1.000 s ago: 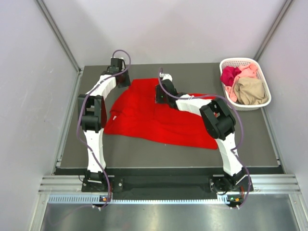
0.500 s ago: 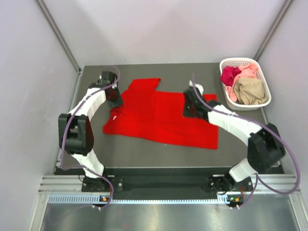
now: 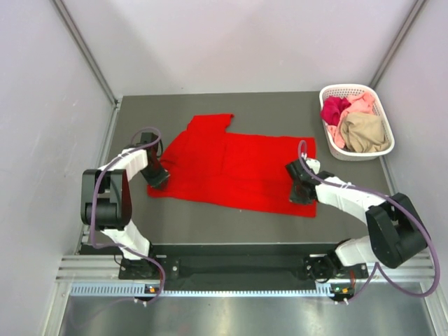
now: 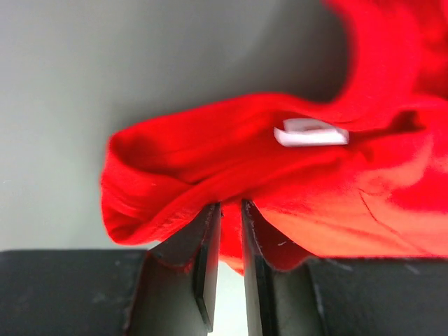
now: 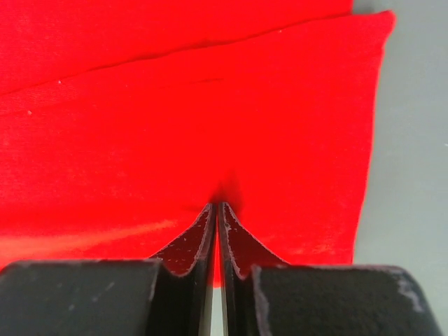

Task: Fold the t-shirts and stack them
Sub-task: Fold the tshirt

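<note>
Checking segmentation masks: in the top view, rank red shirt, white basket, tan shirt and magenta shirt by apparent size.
1. red shirt
2. white basket
3. tan shirt
4. magenta shirt
The last two are bunched in the basket and partly hidden, so only their visible parts are ranked.

A bright red cloth t-shirt lay spread on the middle of the dark flat table. Well apart from it, at the far right corner, stood a white plastic lattice basket. In the basket lay a magenta cloth shirt at the left, a pale pink cloth shirt at the back and a tan cloth shirt in front. The left gripper sat at the t-shirt's near left corner and the right gripper at its near right corner, each with cloth between its jaws. A small white neck label lay just beyond the left gripper.
</note>
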Robot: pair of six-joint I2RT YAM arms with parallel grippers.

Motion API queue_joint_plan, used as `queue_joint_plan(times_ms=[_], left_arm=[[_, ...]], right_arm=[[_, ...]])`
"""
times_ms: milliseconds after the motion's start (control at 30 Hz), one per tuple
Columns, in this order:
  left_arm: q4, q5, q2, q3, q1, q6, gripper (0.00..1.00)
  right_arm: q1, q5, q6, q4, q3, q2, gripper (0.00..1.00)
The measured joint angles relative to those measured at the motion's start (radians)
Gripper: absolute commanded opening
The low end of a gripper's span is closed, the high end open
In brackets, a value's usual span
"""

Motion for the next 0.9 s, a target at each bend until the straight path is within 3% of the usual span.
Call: queue_joint_plan(times_ms=[167, 567, 800, 900], left_arm=[[0.019, -0.011, -0.045, -0.055, 0.069, -0.042, 0.23], [-0.037, -0.087, -0.125, -0.084, 0.087, -0.063, 0.25], [-0.118, -0.116, -0.157, 0.058, 0.092, -0.058, 0.31], [-0.105, -0.095, -0.157, 0.105, 0.092, -0.017, 0.33]], right_arm=[[-0.008, 0.016, 0.009, 0.030, -0.053, -0.051, 0.06], [-0.012, 0.057, -0.008, -0.027, -0.080, -0.114, 0.10], [-0.012, 0.083, -0.005, -0.070, -0.083, -0.170, 0.14], [-0.012, 0.103, -0.002, -0.101, -0.082, -0.185, 0.20]])
